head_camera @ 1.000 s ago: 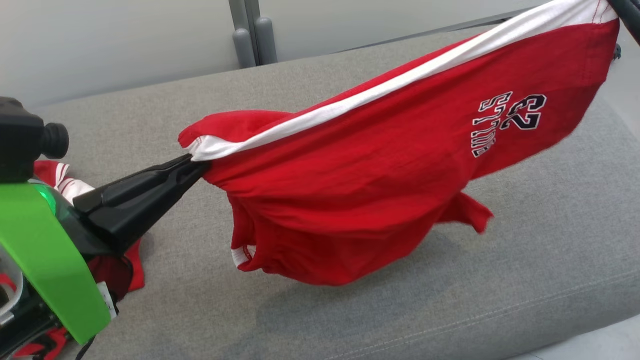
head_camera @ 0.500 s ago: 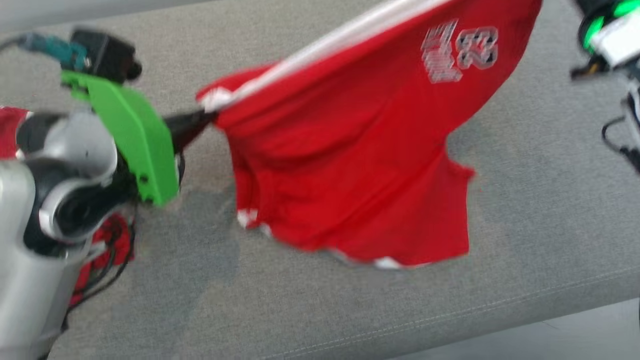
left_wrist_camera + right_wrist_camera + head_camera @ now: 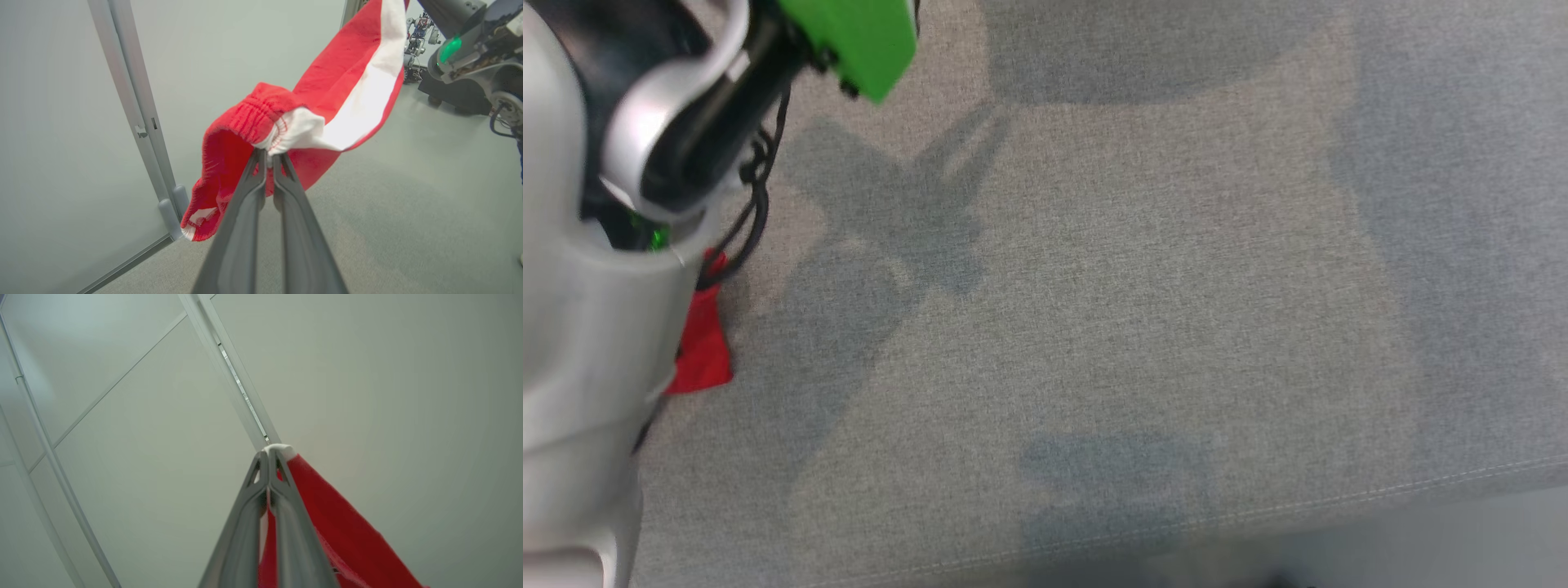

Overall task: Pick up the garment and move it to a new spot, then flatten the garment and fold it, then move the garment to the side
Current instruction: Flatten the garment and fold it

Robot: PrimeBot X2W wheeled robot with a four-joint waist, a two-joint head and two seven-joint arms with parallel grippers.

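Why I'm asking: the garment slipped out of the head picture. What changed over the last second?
The head camera tipped down onto the grey cushion; the garment moved too. Nothing was grabbed or let go. Unchanged: left gripper and right gripper stay shut on the garment, held up between them.

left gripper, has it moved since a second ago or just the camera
Yes. The camera tilted too, but the green mount of the left gripper sat over the red cloth; now it is far up the view from it.
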